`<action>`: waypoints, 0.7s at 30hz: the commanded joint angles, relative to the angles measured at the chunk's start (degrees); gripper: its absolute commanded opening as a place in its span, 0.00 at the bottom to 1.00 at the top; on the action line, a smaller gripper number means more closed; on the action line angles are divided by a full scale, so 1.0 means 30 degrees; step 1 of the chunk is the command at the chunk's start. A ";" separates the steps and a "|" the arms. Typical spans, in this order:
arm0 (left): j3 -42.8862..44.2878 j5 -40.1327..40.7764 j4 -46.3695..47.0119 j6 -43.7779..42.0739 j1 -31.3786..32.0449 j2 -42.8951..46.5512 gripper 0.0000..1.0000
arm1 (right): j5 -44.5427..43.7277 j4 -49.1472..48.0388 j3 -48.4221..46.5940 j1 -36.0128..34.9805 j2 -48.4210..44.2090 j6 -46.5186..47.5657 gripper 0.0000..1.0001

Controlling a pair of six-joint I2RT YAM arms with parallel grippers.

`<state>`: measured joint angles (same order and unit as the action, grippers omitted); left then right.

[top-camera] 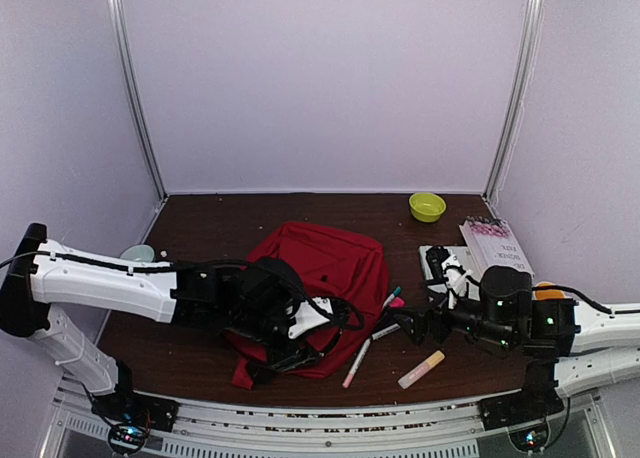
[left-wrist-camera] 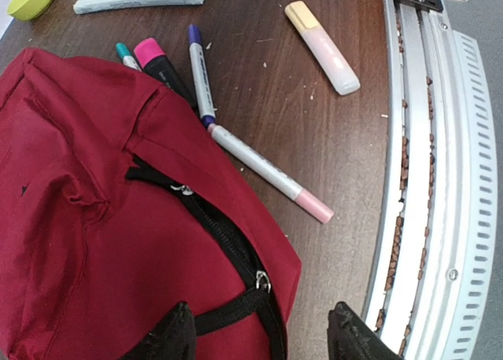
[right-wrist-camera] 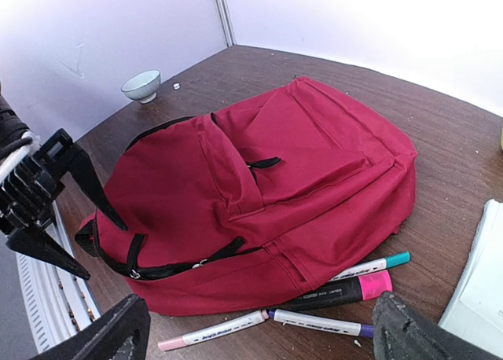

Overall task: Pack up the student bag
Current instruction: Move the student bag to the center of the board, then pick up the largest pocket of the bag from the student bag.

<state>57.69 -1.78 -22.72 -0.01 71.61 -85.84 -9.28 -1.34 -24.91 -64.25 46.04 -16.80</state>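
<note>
Left pincer (left-wrist-camera: 263,338): gapes wide, grips nothing, hangs low over the near corner of the student bag (left-wrist-camera: 94,218), with one black finger on either side of the bag's zipper and strap.

Right pincer (right-wrist-camera: 267,332): likewise spread wide and empty, hovers above the pens, facing the bag's side.

Student bag: lies flat on the dark bench (left-wrist-camera: 314,124), about mid-width, under the left arm, zipper shut along the near edge.

Just beside the bag's right edge: teal marker (left-wrist-camera: 126,55) and pink-capped highlighter (left-wrist-camera: 157,61), both tucked against the fabric; blue-capped pen (left-wrist-camera: 200,73) next to them; white pen with pink cap (left-wrist-camera: 267,171) running off at a slant, its upper end at the bag's edge.

Further out: pastel highlighter (left-wrist-camera: 322,47), apart from the others, near the bench's front rail.

At the far right: yellow-green bowl (top-camera: 427,206), with a printed booklet (top-camera: 495,243) nearer, beside the right arm.

At the far left: pale bowl (right-wrist-camera: 142,85), well apart from the bag.
</note>
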 commanded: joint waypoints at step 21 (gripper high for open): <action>-0.0978 -0.7192 0.2029 0.0338 -0.3844 -0.1572 0.61 | 0.0029 -0.0878 0.0627 -0.0002 -0.1189 -0.0789 0.99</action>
<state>55.44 -17.54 -21.96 -0.58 60.82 -90.21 -9.23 -2.79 -22.48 -64.25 42.13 -18.87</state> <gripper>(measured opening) 0.616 0.992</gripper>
